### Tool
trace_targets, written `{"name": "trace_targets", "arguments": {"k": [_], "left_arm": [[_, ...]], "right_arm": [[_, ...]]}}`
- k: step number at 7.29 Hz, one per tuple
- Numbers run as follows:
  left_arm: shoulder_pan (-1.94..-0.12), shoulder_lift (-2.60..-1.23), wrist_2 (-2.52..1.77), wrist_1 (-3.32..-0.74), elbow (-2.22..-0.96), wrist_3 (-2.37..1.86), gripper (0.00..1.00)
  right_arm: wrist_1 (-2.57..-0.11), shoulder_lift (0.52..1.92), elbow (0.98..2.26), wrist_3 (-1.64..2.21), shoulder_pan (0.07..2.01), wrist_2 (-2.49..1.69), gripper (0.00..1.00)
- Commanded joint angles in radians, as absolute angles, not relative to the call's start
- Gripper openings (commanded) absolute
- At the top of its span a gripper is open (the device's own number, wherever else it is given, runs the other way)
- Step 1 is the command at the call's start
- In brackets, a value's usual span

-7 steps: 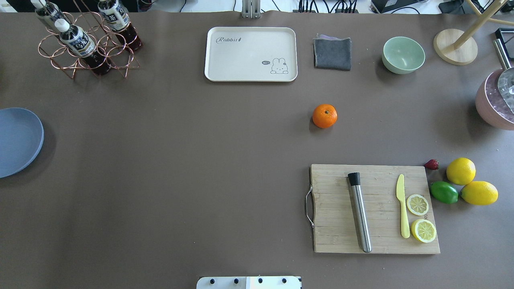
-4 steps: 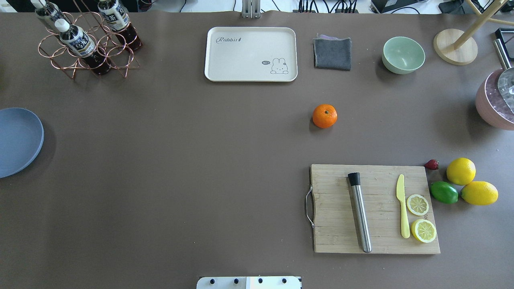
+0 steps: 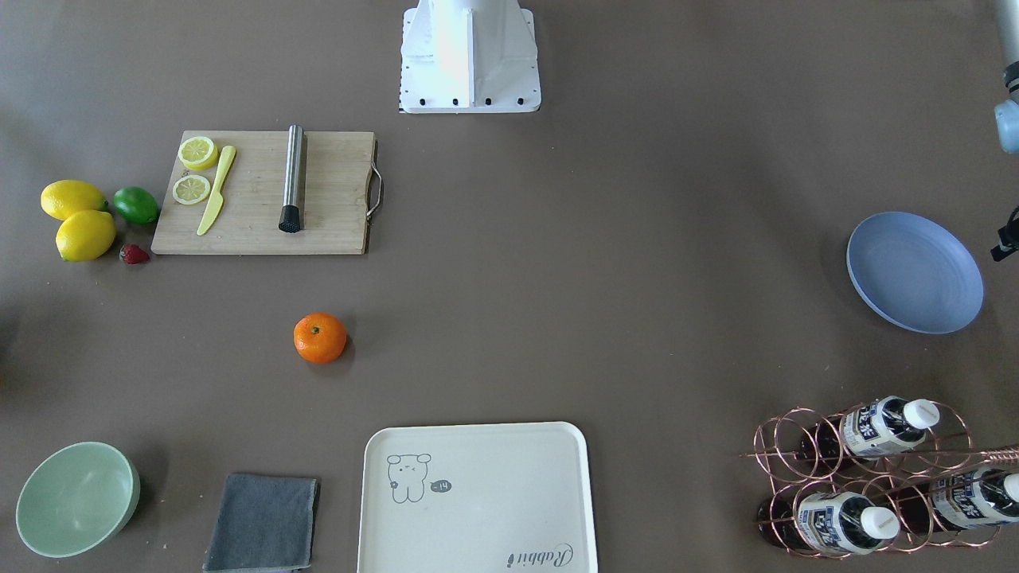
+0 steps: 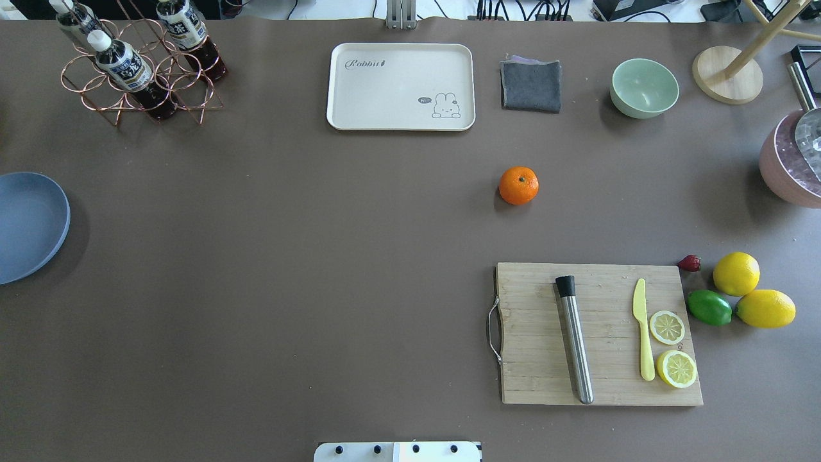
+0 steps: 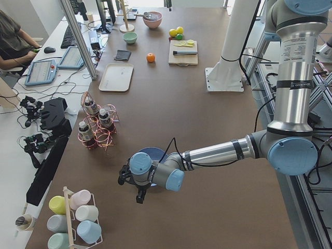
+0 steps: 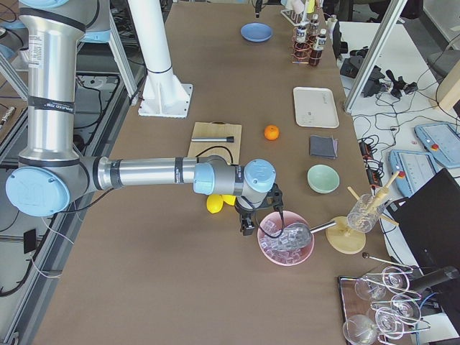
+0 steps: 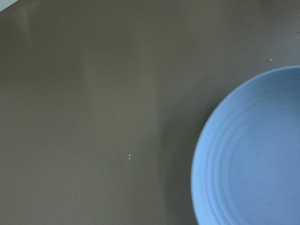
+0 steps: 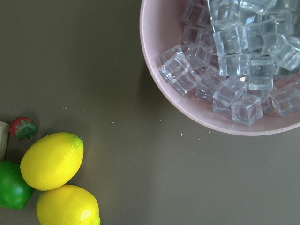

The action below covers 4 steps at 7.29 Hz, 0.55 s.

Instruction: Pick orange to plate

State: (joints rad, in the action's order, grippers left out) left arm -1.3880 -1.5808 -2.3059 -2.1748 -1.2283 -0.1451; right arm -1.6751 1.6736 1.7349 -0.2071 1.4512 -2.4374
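1. Nothing has moved since before: the orange lies on the table, well apart from the plate
2. Of the left gripper and the right gripper I can tell: released, not clenched
3. It looks light, firm, ready to roll; take it across the middle

The word "Rabbit" is printed in grey script in one corner of the cream tray. The labels on the bottles carry printed characters, but these are too small to be read.
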Motion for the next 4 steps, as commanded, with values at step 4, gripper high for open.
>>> {"name": "trace_targets", "arguments": {"k": [4], "left_arm": [[-1.273, -1.606, -2.29, -2.304, -1.163, -0.27, 0.87]], "right_arm": [[-1.674, 1.684, 1.726, -0.209, 1.45, -2.467, 1.0]]}}
